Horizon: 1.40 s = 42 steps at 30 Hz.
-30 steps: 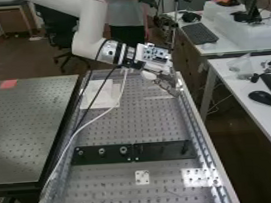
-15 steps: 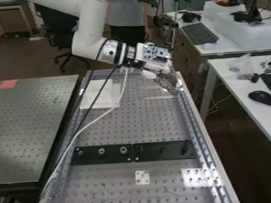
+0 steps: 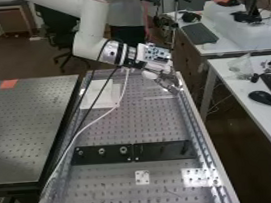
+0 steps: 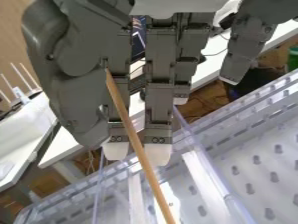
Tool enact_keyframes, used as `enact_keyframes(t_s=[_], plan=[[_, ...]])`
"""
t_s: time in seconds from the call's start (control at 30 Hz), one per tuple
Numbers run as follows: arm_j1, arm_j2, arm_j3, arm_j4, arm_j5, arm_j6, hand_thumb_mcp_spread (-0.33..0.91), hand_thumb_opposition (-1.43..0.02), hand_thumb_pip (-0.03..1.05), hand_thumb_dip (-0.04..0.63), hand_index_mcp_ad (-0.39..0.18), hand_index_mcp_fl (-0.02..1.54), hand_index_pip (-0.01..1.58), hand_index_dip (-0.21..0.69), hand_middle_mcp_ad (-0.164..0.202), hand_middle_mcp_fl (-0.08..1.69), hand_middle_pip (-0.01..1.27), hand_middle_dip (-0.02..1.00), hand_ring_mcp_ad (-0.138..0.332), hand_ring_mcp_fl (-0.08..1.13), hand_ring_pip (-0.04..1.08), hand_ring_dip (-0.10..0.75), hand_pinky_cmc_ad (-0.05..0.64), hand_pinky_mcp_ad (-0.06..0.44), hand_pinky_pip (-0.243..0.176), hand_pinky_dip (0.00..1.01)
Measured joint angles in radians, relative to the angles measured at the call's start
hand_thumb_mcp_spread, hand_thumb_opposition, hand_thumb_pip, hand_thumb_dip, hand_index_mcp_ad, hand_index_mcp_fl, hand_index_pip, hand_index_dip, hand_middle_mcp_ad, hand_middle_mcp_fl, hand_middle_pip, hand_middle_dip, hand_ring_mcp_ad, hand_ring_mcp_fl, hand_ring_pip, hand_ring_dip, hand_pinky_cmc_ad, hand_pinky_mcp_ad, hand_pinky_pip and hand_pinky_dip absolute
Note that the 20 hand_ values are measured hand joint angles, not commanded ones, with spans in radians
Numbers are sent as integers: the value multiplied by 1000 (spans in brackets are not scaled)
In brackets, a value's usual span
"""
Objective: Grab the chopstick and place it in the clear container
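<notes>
The fingers [image 4: 159, 95] are bending toward the thumb [image 4: 73, 95], and between them they are pinching the chopstick [image 4: 142, 152], so they are not standing spread. The wooden stick is slanting across the fingers, and one long part is extending past their tips, toward the clear container [image 4: 211, 172]. This container is lying below the fingers, on the perforated metal counter [image 3: 134, 124], and its transparent walls are rising beside the line of the stick. Whether the far end of the stick is already passing inside these walls, I cannot tell. In my judgement, the grasping is done and the placing step is now going on, with the release remaining. The next move is probably asking for bringing the free part well between the walls under the fingers, and then for opening them gently. If they are opening too early, the stick may be catching on the rim and falling outside.
</notes>
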Motion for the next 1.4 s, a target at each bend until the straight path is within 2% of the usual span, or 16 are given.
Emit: enact_keyframes(t_s=[0.23, 0.33, 0.47, 0.6, 0.7, 0.77, 0.83, 0.87, 0.9, 0.97, 1.0, 1.1, 1.17, 1.23, 1.3, 1.4], plan=[[0, 0, 14, 16, -69, -12, 379, -775, 604, 265, -227, 937, 363, 297, 37, 1114, 136, 630, 0, 314, 75, 506, 429, 328, -98, 435], [-2, 2, 18, 19, -47, -11, 330, -771, 607, 267, -220, 846, 278, 283, 37, 981, 113, 630, 2, 260, 80, 506, 454, 330, -120, 457], [-4, 16, 16, 40, -53, -6, 276, -750, 620, 250, -215, 688, 145, 279, 35, 899, 106, 630, 37, 176, 70, 487, 466, 328, -124, 464], [-5, 35, 7, 72, -61, -9, 227, -730, 585, 211, -204, 592, 82, 354, 37, 684, 87, 630, 51, 110, 73, 476, 476, 330, -140, 461], [-7, 53, -5, 105, -58, -12, 209, -709, 578, 197, -204, 513, 63, 400, 38, 595, 89, 630, 68, 49, 75, 471, 497, 333, -140, 461], [-11, 74, -19, 132, -63, -21, 182, -696, 511, 175, -208, 393, 52, 421, 37, 454, 87, 602, 68, 37, 79, 450, 492, 344, -140, 461], [-14, 98, -36, 159, -64, -37, 143, -682, 435, 126, -204, 253, 33, 433, 37, 302, 87, 536, 99, 30, 79, 394, 508, 353, -140, 452], [-17, 114, -48, 176, -64, -50, 129, -682, 419, 103, -208, 208, 37, 436, 38, 234, 87, 506, 99, 35, 77, 367, 518, 363, -148, 435], [-20, 133, -61, 194, -65, -69, 131, -667, 414, 86, -208, 176, 35, 429, 44, 216, 91, 480, 117, 14, 75, 339, 525, 365, -154, 417], [-27, 160, -80, 214, -65, -101, 113, -663, 375, 68, -188, 152, 37, 396, 59, 218, 87, 424, 119, 14, 77, 295, 545, 379, -155, 393], [-33, 180, -92, 222, -65, -123, 115, -668, 342, 52, -176, 138, 37, 354, 63, 202, 91, 393, 134, 12, 75, 251, 553, 394, -155, 367], [-47, 217, -109, 221, -65, -171, 98, -714, 333, 24, -169, 110, 51, 251, 68, 108, 105, 278, 155, 12, 73, 147, 572, 396, -182, 257], [-58, 242, -117, 200, -57, -219, 101, -740, 323, 21, -169, 103, 51, 220, 68, 105, 124, 250, 162, 12, 80, 127, 592, 408, -188, 239], [-66, 252, -120, 181, -39, -243, 101, -749, 318, 23, -162, 106, 68, 188, 68, 99, 136, 232, 161, 16, 73, 96, 595, 408, -188, 223], [-78, 271, -122, 149, -25, -281, 101, -750, 300, 24, -152, 103, 75, 169, 75, 103, 136, 201, 182, 12, 75, 63, 604, 408, -188, 194], [-91, 289, -122, 116, -16, -341, 101, -749, 288, 14, -155, 106, 75, 138, 72, 101, 138, 178, 176, 16, 75, 33, 620, 410, -192, 164]])
